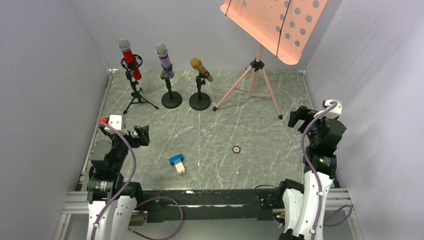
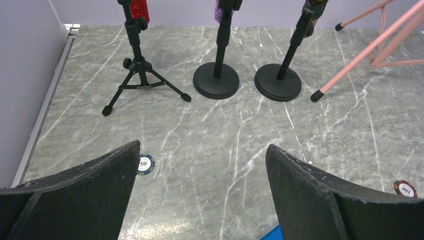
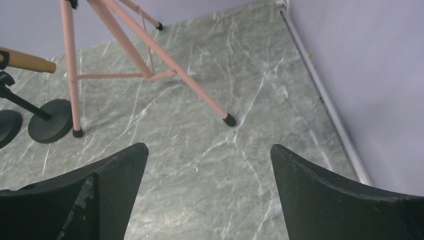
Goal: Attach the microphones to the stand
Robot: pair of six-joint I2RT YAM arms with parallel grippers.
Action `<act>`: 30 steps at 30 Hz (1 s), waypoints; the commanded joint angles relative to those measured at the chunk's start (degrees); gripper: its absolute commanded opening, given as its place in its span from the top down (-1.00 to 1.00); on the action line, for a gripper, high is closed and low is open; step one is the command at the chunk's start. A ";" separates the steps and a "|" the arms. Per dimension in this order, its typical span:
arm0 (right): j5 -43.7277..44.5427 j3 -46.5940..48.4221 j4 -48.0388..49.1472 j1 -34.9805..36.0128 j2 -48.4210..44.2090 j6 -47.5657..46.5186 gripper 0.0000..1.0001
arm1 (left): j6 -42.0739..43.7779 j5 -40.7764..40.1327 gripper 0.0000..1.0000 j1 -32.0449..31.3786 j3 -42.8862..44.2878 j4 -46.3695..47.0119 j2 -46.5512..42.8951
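**All three mics on their stands, both claws wide apart**

So the red microphone (image 1: pixel 129 57) sits in a shock-mount clip on the little black tripod stand (image 1: pixel 136 95) at the back left of the grey marble-look table (image 1: pixel 240 115). Just right of it the purple microphone (image 1: pixel 164 59) is up on a round-base stand (image 1: pixel 171 99), and the gold microphone (image 1: pixel 201 69) sits tilted on a second round-base stand (image 1: pixel 200 101). A pink music stand (image 1: pixel 276 25) is beside those, with one foot near the gold mic's base.

The left gripper (image 2: pixel 202 145) is spread wide with nothing between its fingers, hanging over the near left of the table. The right gripper (image 3: pixel 209 146) is just as wide and empty, over by the right wall.

Readable stuff: a poker chip (image 2: pixel 144 163) right by the left finger says "50". Another chip (image 2: pixel 405 188) reads "001" from the left wrist angle. A blue-and-white block (image 1: pixel 177 163) lies near the front, well apart from the mics.
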 commanded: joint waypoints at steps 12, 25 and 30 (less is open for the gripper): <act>-14.68 -4.69 5.99 -0.84 0.31 -4.43 -1.00 | 2.11 -2.29 -0.99 -1.99 -0.66 1.36 -0.55; -7.24 -3.97 7.03 -2.81 -1.08 0.15 -1.00 | 2.11 -2.45 -0.99 -2.26 -0.84 1.80 -0.19; -6.19 -3.98 7.11 -3.09 -1.27 0.35 -1.00 | 1.85 -2.87 -0.99 -2.35 -0.84 2.13 0.31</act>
